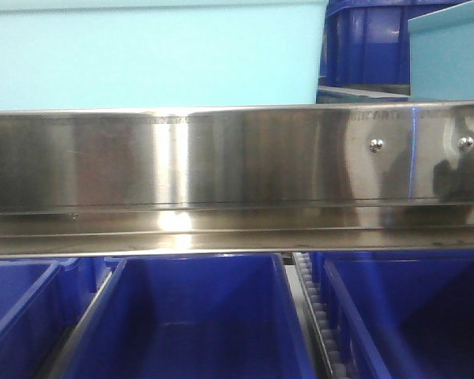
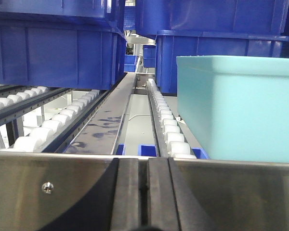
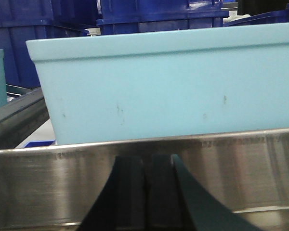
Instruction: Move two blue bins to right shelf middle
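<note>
Right, start with the shelf (image 1: 221,158): its steel front edge stands between you and everything on it. Behind that edge, on the rollers (image 2: 166,125), sits the pale bin (image 1: 142,55), upright with its mouth up. It lies just inside the front edge, left of a second pale bin (image 1: 450,55). Its broad wall faces you square and parallel to the edge, so its long axis probably runs left to right along the shelf. How far back it reaches you cannot see. Dark bins (image 2: 53,53) are stacked at the back of the shelf, and more (image 1: 189,316) sit on the level below. Which blue the task means is not certain, but both wrists face the pale one.

The left gripper (image 2: 147,202) and right gripper (image 3: 148,192) sit low before the front edge. Each has its fingers drawn together on nothing.

You seem to be at the approach. Lift both grippers clear of the edge first and open them wide. Take the bin's near rim at two points well apart, evenly about its middle, so it doesn't yaw. Raise it enough to clear the edge before drawing it out.
</note>
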